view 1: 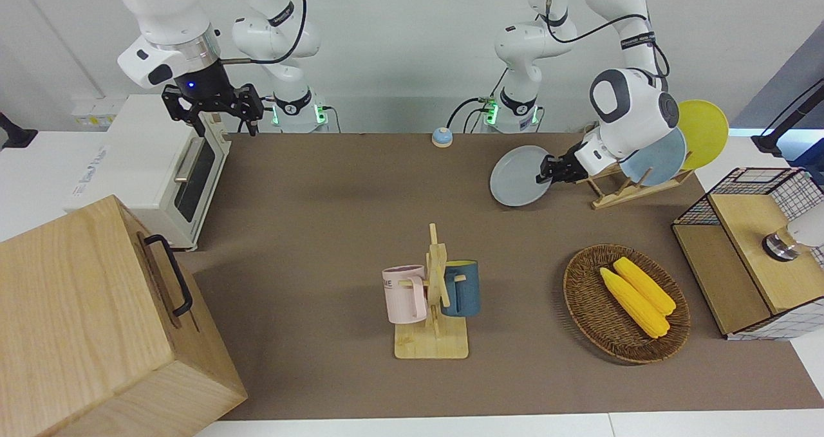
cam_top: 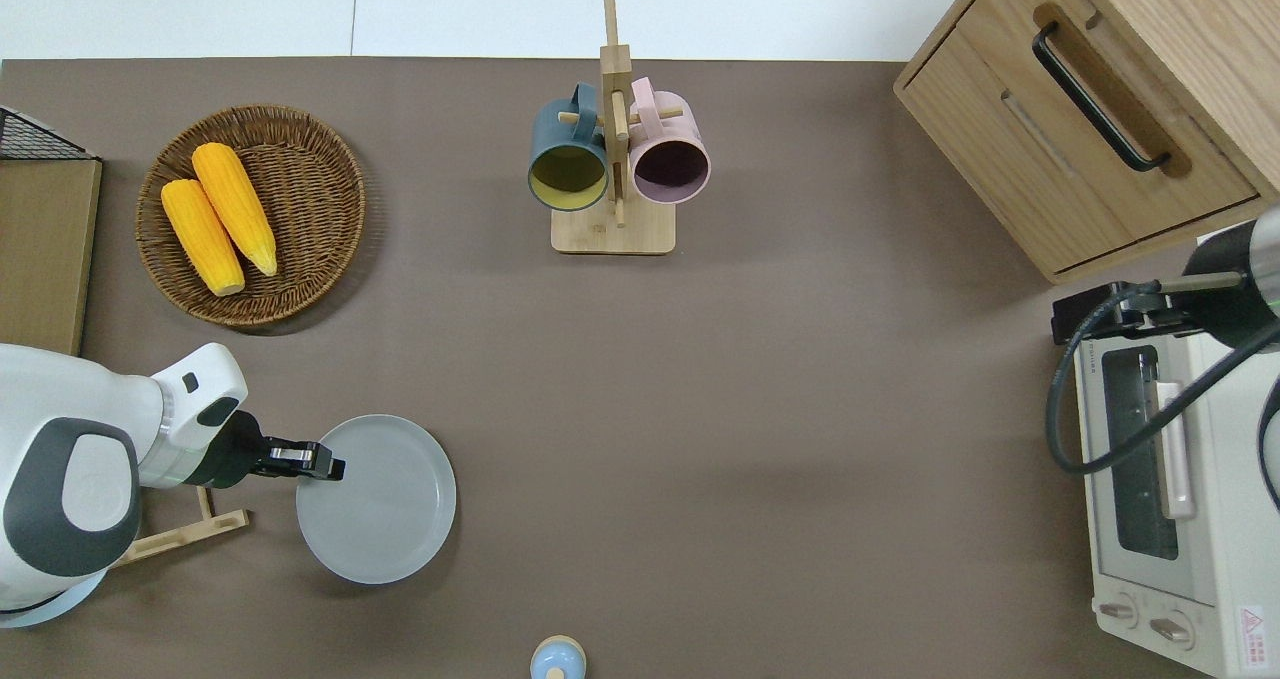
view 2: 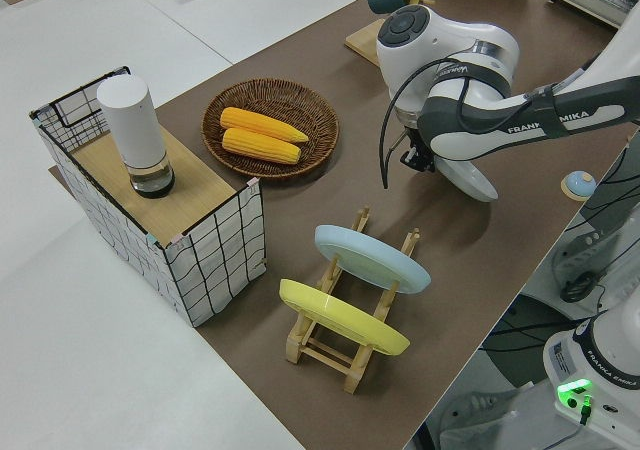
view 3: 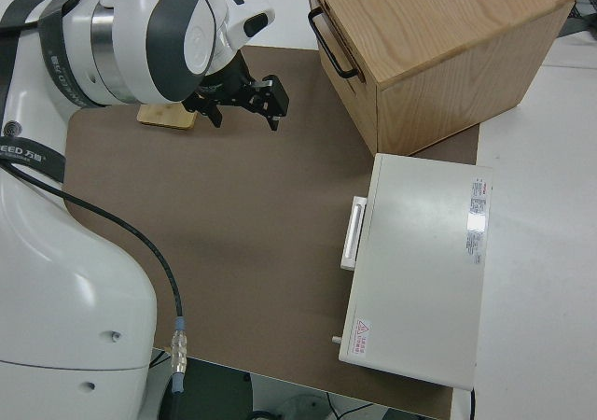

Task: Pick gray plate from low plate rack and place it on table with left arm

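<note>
My left gripper (view 1: 544, 169) (cam_top: 332, 468) is shut on the rim of the gray plate (view 1: 517, 177) (cam_top: 385, 507) (view 2: 472, 181). The plate hangs tilted, low over the table (view 1: 322, 218), just beside the low plate rack (view 1: 619, 190) (cam_top: 182, 533) (view 2: 348, 342) on its side toward the table's middle. I cannot tell whether its lower edge touches the mat. The rack holds a light blue plate (view 1: 658, 160) (view 2: 370, 257) and a yellow plate (view 1: 705, 131) (view 2: 340, 316). My right gripper (view 1: 214, 112) (view 3: 248, 99) is open and parked.
A wicker basket (view 1: 579, 295) (cam_top: 330, 159) with two corn cobs lies farther from the robots than the rack. A mug stand (view 1: 436, 276) (cam_top: 612, 231) holds two mugs mid-table. A wire crate (view 1: 750, 186), a toaster oven (view 1: 148, 160), a wooden cabinet (view 1: 84, 321) and a small blue knob (view 1: 441, 136) stand around the edges.
</note>
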